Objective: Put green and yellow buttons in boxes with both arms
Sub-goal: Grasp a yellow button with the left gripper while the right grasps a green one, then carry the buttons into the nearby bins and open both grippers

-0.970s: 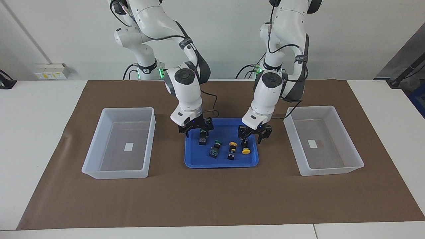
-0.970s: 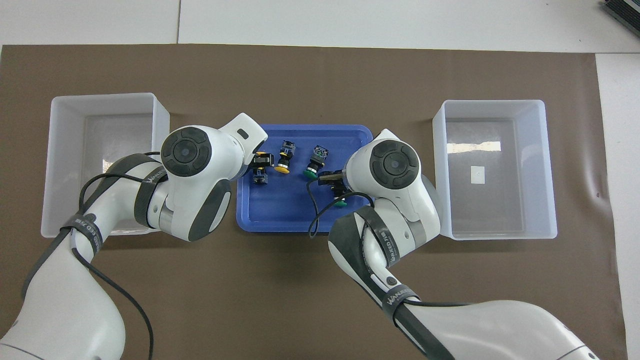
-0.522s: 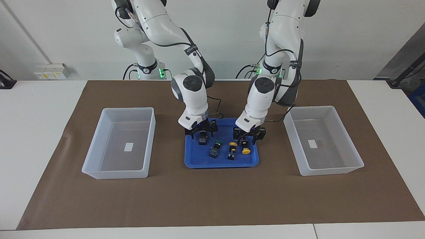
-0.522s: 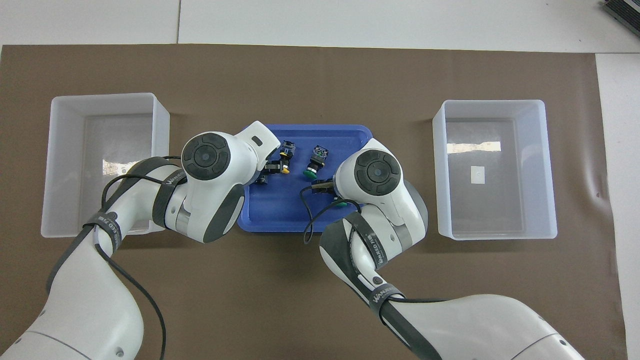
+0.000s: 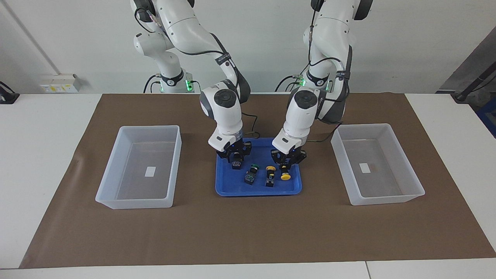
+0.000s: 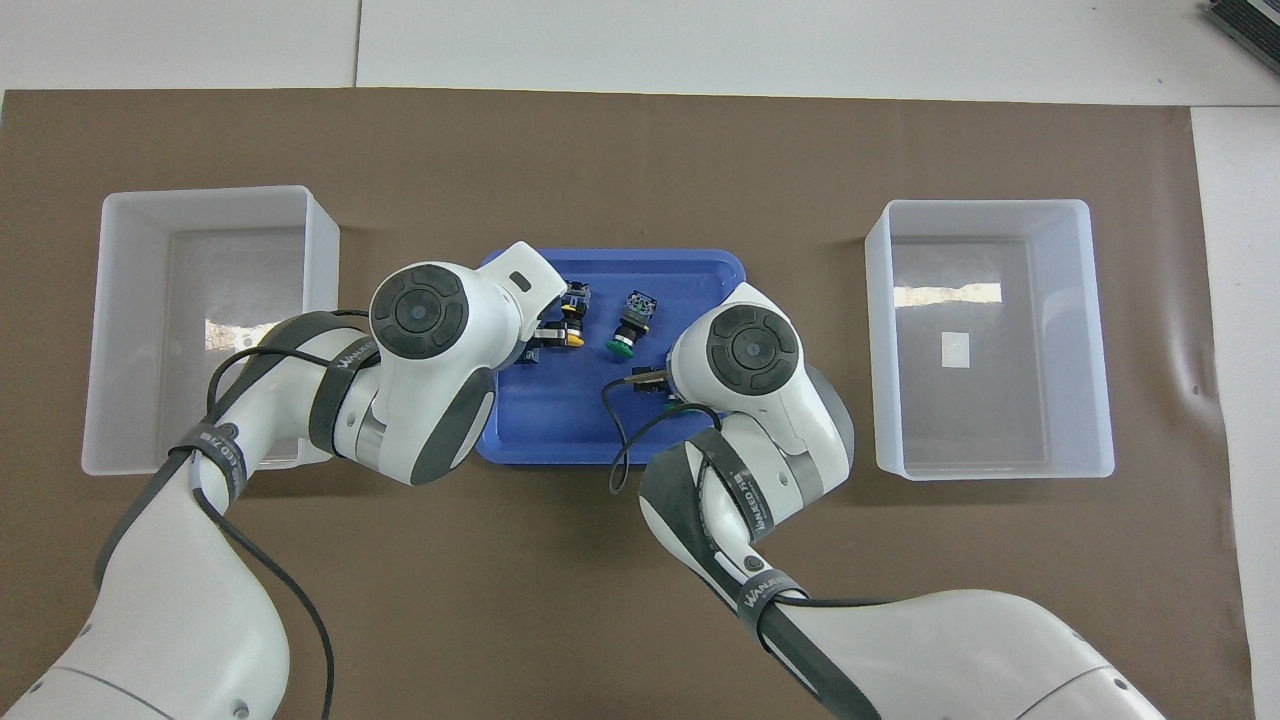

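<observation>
Four buttons lie in the shallow blue tray (image 5: pixel 232 186) at the table's middle. My right gripper (image 5: pixel 234 158) is open and low over a dark-bodied button (image 5: pixel 236 165), whose cap is hidden. My left gripper (image 5: pixel 286 162) is closed and low around a yellow button (image 5: pixel 286 176). Between them lie a green button (image 5: pixel 251 173) and another yellow button (image 5: pixel 270 175). In the overhead view both wrists hide the grippers; the green button (image 6: pixel 627 325) and a yellow button (image 6: pixel 572 322) show on the tray (image 6: pixel 560 420). Both boxes (image 5: pixel 133 201) (image 5: pixel 387 198) hold no buttons.
A brown mat (image 5: pixel 248 232) covers the table under the tray and boxes. One box (image 6: pixel 210 195) stands toward the left arm's end, the other (image 6: pixel 990 207) toward the right arm's end, each about a hand's width from the tray.
Both grippers have come down and inward over the tray, from above the buttons to close around them. The buttons have not moved.
</observation>
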Controlling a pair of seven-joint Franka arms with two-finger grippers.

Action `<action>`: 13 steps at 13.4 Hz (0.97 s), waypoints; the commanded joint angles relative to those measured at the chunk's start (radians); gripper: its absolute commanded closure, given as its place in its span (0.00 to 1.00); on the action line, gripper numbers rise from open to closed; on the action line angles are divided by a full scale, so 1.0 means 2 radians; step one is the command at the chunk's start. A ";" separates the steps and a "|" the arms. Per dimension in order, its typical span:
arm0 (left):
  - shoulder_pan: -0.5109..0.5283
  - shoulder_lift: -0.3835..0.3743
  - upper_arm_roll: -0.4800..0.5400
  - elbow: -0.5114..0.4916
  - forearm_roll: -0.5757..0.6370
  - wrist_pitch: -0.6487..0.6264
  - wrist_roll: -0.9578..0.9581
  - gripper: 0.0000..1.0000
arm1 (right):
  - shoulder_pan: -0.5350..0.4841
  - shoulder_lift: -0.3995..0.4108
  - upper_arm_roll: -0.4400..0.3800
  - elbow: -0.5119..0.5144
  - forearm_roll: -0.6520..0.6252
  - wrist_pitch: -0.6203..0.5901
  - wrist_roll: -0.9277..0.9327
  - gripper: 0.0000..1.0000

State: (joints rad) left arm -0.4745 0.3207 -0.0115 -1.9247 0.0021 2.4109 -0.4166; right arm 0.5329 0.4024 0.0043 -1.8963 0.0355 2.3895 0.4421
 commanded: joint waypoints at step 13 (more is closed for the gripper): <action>0.243 -0.098 0.005 -0.050 -0.006 0.012 0.250 1.00 | -0.151 -0.095 -0.005 0.034 -0.038 -0.086 -0.033 1.00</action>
State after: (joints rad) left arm -0.0069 0.1080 0.0094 -1.9898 0.0020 2.3640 0.0387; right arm 0.2928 0.2132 -0.0192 -1.8125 -0.0276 2.2058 0.4547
